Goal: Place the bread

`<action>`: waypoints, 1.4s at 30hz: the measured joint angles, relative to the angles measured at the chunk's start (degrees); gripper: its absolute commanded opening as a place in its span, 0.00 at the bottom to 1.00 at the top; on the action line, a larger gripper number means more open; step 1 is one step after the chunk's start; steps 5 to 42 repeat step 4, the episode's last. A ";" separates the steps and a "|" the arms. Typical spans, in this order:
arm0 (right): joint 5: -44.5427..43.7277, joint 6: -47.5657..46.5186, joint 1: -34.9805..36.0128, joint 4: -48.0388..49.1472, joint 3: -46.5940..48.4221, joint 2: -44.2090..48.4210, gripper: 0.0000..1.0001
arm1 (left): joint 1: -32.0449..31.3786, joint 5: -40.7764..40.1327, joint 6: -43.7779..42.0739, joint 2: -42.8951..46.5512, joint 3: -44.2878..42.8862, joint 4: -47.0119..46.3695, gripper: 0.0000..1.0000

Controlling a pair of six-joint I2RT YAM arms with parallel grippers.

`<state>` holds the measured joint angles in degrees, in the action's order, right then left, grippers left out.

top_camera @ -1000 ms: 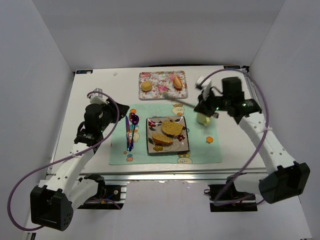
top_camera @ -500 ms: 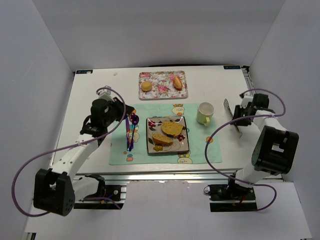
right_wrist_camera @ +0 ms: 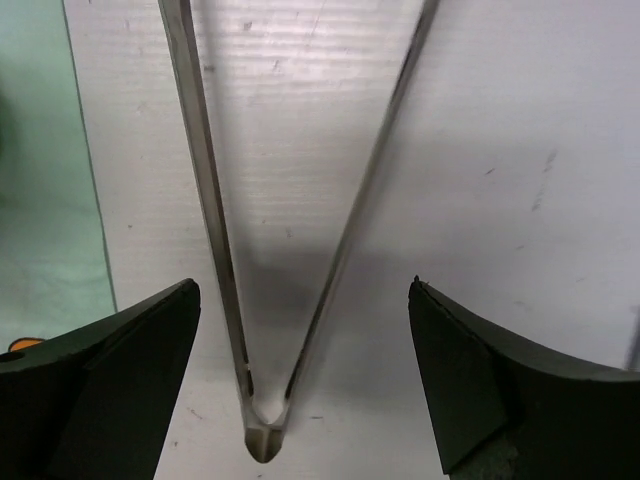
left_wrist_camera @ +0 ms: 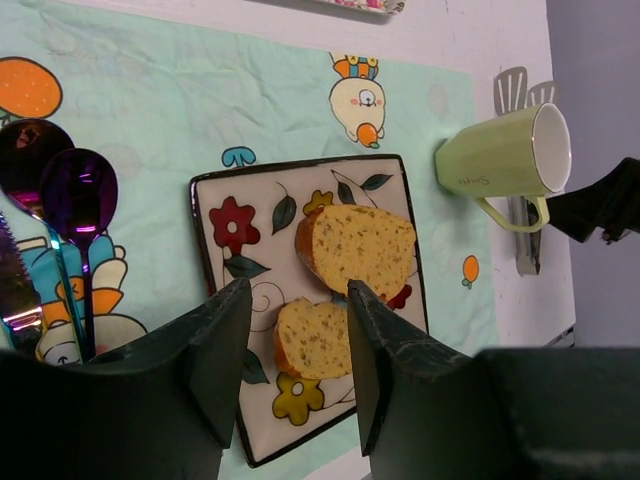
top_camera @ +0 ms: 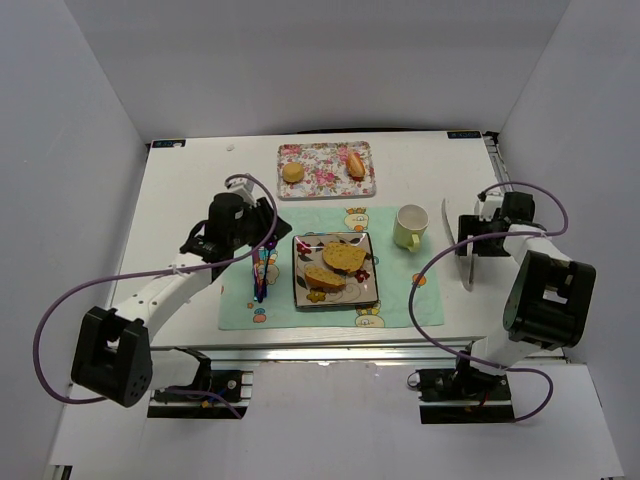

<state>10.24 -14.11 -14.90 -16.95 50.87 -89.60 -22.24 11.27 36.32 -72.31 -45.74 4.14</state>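
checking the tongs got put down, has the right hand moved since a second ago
Yes. It was by the mug; now the right hand is further right, off the mat, open above the tongs.

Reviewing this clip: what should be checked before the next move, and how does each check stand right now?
1. Larger slice and smaller slice both on the plate: ok.
2. Left gripper above the mat, just left of the plate, jaws open and empty: ok.
3. Right gripper jaws open and empty: ok.
4. Tongs lying on the table, clear of the jaws: ok.
5. Mug upright, apart from the plate: ok.
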 measured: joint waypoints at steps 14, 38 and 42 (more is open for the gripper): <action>-1.40 -2.67 0.02 -1.60 5.01 1.97 0.90 | 0.00 -0.63 -0.55 0.00 -0.13 0.66 0.53; -1.40 -2.67 0.02 -1.60 5.01 1.97 0.90 | 0.00 -0.63 -0.55 0.00 -0.13 0.66 0.53; -1.40 -2.67 0.02 -1.60 5.01 1.97 0.90 | 0.00 -0.63 -0.55 0.00 -0.13 0.66 0.53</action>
